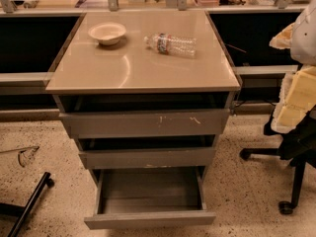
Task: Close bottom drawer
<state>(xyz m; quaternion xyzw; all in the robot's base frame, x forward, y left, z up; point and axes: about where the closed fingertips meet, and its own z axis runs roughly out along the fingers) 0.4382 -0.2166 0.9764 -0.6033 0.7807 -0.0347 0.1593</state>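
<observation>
The bottom drawer [149,219] is the lowest and narrowest of three grey drawers in a cabinet at the centre of the camera view. It stands pulled far out toward me. Its low plain front panel is near the bottom edge of the view, and its shallow grey tray [150,191] looks empty. The mid-width drawer [147,158] above it and the widest drawer [145,123], with pale scratches, stand slightly out with dark gaps above them. My gripper is in view at the right edge.
A white bowl [107,32] and a clear water bottle [170,44] lying on its side rest on the beige cabinet top [123,68]. A black office chair stands right of the cabinet. A black bar [30,201] lies on the speckled floor at left.
</observation>
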